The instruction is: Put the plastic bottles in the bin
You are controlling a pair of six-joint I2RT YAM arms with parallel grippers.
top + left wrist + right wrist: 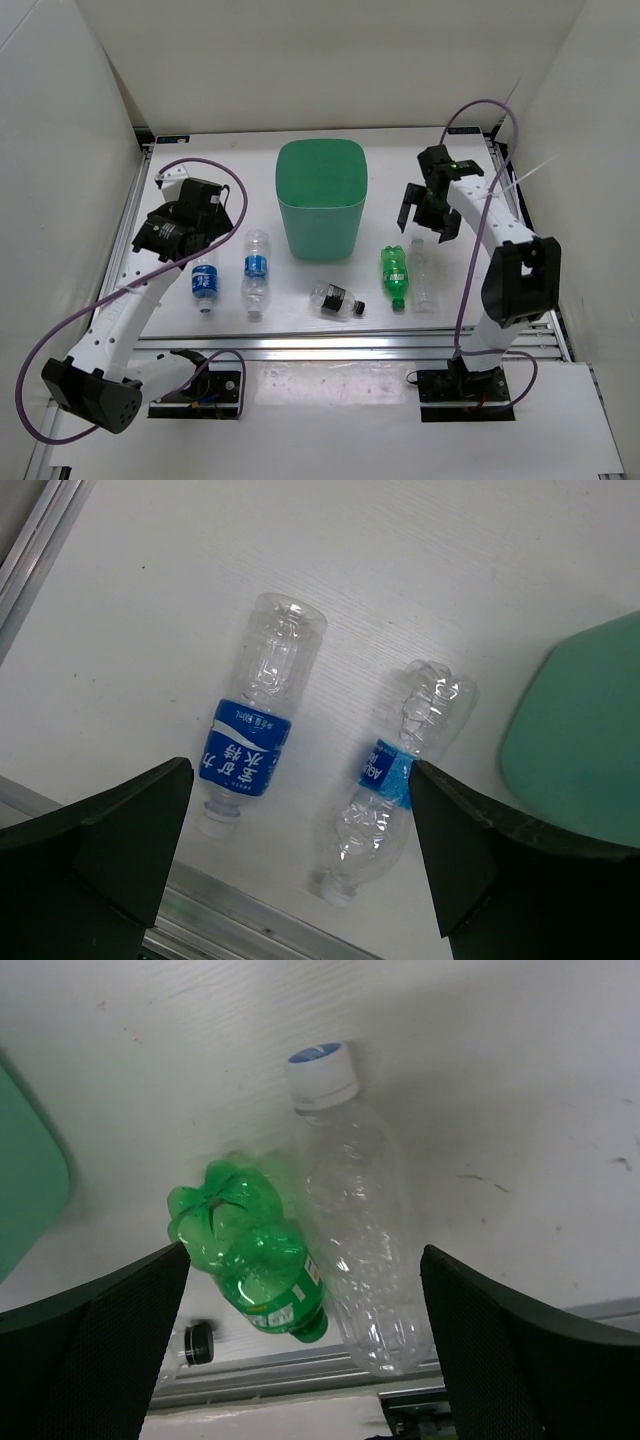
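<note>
Overhead, the plain clear bottle (pixel 423 275) barely shows against the white table (pixel 300 150), and the left gripper's (pixel 300 775) fingers are lost under its own wrist housing. Both wrist cameras catch only a cut-off corner of the mint-green bin (pixel 320 200), and the right wrist view shows just the black cap of the dark-label bottle (pixel 336 299).

From its wrist camera we see the left gripper spread wide, holding nothing. It hangs above two blue-label bottles: the left one (pixel 205 280) and its neighbour (pixel 256 272), lying side by side left of the bin. The right gripper (pixel 428 222) is just as wide apart and just as bare, poised over the green bottle (pixel 395 272), which lies just beside the plain clear one, right of the bin. The dark-label bottle lies in front of the bin. All five are on the table, none in the bin.

The left arm stretches up from its base, wrist bent down beside the bin. The right arm folds at the elbow, its gripper pointing down.
</note>
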